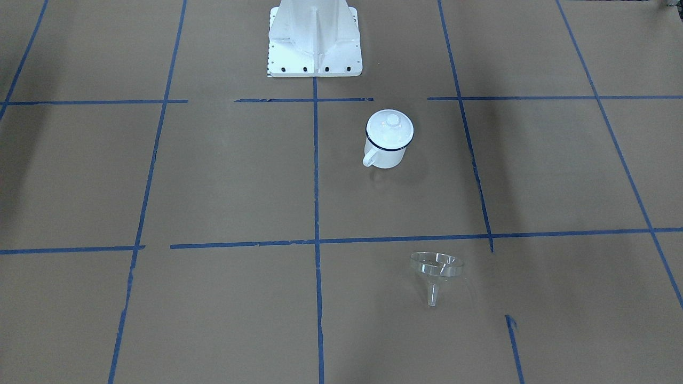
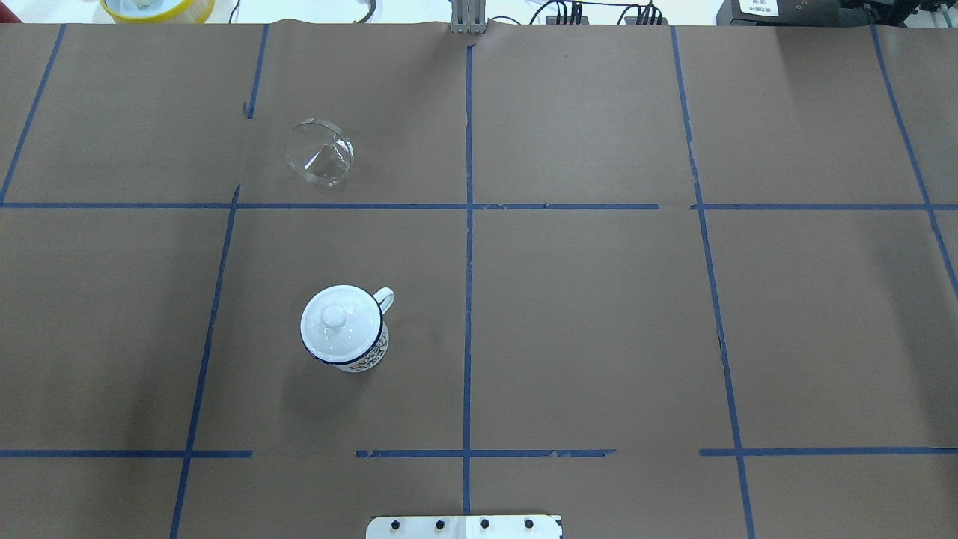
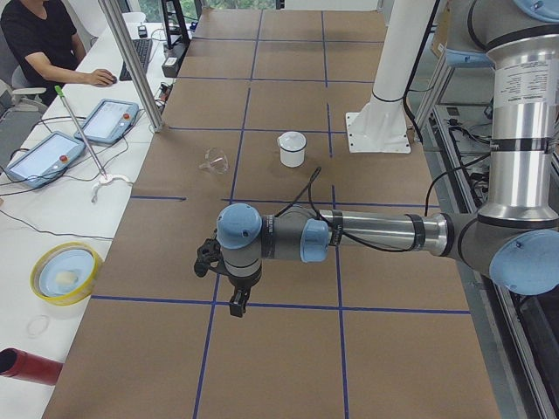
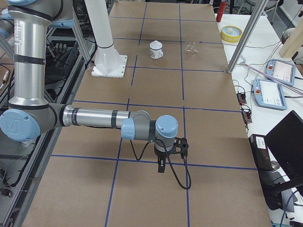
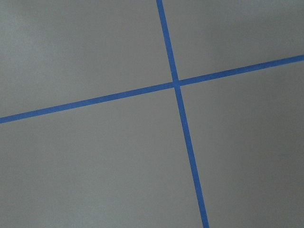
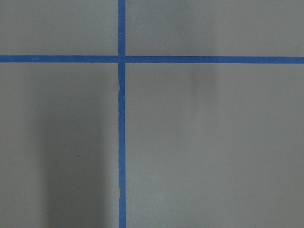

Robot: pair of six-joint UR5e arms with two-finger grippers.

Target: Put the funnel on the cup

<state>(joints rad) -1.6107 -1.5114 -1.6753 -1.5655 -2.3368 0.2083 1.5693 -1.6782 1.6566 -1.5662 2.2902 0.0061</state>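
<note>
The cup is a white enamel mug with a dark blue rim. It stands upright left of the table's centre line in the overhead view, with a round white knobbed lid on top. The clear funnel lies on its side farther out on the same side; it also shows in the front-facing view. My left gripper shows only in the left side view, far from both objects. My right gripper shows only in the right side view. I cannot tell whether either is open or shut.
The white robot pedestal stands at the table's near edge. Blue tape lines grid the brown paper. A yellow bowl, a red cylinder, control tablets, a metal pole and a seated operator are beyond the far edge.
</note>
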